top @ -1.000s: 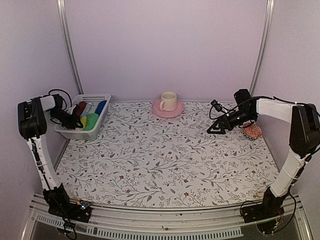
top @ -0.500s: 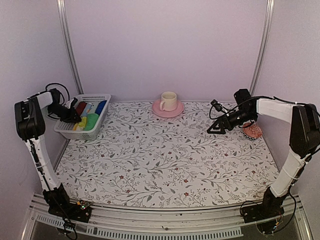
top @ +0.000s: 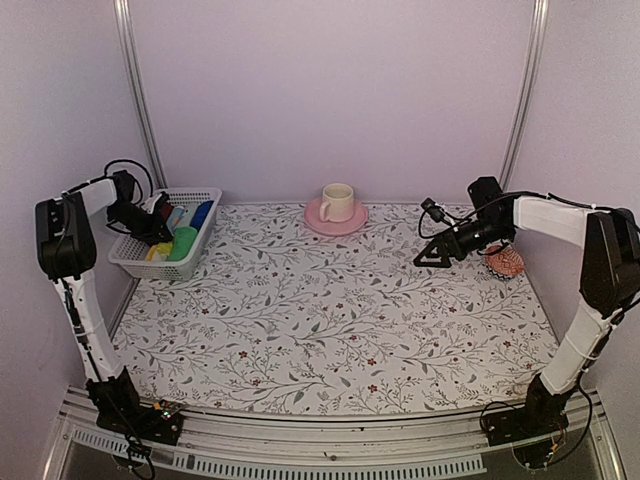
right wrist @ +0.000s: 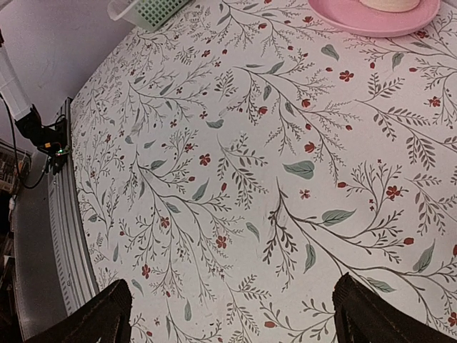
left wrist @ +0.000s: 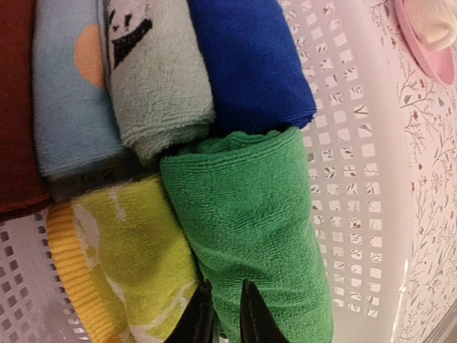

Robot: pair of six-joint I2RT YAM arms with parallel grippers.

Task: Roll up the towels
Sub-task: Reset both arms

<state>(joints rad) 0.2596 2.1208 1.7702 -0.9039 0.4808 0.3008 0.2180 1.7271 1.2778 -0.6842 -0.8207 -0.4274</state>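
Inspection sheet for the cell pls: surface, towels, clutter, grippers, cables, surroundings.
Surface: floral table cover, lying flat.
Job's things: green towel and yellow towel, both look rolled, side by side in white basket.
Clutter: dark red roll, pale blue roll, deep blue roll in basket; cup on pink saucer; red patterned object far right.
Grippers: left gripper nearly shut over green towel; right gripper open above the cover.
Cables: black cable looped at each wrist.
Surroundings: lilac walls, two metal posts.
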